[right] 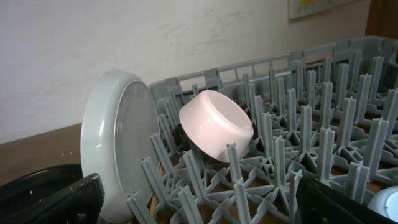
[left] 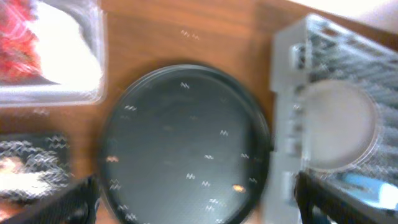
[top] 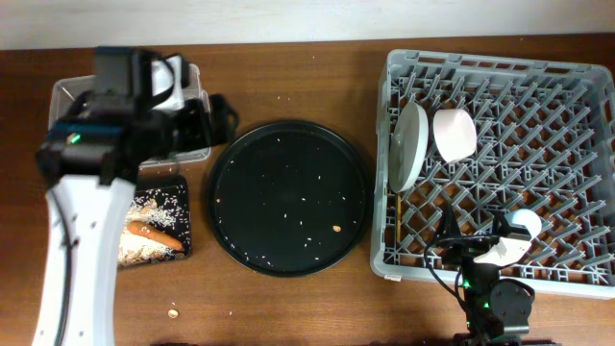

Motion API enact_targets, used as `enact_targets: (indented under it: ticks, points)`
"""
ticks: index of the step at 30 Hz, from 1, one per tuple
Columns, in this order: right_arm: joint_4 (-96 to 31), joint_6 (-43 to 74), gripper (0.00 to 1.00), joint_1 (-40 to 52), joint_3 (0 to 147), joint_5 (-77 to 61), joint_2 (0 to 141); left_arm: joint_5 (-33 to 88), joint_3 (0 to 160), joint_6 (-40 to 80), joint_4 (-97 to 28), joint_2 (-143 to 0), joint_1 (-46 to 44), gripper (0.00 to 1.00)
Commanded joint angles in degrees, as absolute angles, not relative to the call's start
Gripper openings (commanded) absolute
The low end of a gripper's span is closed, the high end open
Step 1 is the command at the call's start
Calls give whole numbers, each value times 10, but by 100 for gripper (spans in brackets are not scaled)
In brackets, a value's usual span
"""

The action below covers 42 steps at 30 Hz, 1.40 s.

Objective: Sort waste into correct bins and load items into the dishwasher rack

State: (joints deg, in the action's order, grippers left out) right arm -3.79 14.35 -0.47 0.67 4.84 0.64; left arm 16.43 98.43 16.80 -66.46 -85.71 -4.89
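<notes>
The grey dishwasher rack [top: 577, 279] holds the white plate [top: 411, 144] on edge, the white bowl [top: 454, 135] tipped on its side, the light-blue cup [top: 524, 223] and the chopsticks [top: 394, 219] along its left wall. The clear tub [left: 93, 93] holds the red wrapper [left: 18, 31] and the white tissue [left: 68, 43]. The shallow black tray [top: 184, 207] holds rice scraps and the orange sausage piece [top: 154, 233]. My left gripper [left: 196, 208] is open and empty, above the clear tub's right end. My right gripper [right: 199, 211] is open and empty, low over the rack's front.
The large round black tray [top: 288, 197] lies between the bins and the rack, dotted with rice grains and one orange crumb [top: 336, 228]. A small scrap [top: 173, 313] lies on the wooden table near the front. The left arm covers much of the clear tub in the overhead view.
</notes>
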Motion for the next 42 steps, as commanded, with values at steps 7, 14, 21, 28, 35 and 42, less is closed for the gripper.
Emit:
enact_targets:
  ticks: [7,14,21,28,35,42]
  points:
    - [-41,142,98,-8,3,51,3,81,1001,76,-858,-757,-46,99]
    - [-41,141,98,-8,3,51,3,36,851,-26,-617,-612,-59,99]
    - [-41,142,98,-8,3,51,3,16,399,-27,-233,-302,-58,99]
    - [-41,141,98,-8,3,51,3,6,115,-27,-50,-48,-58,99]
    - [-41,142,98,-8,3,51,3,-1,3,-27,-51,-3,-59,99]
    - [-41,142,98,-8,3,51,3,-2,5,-27,-48,-6,-60,99]
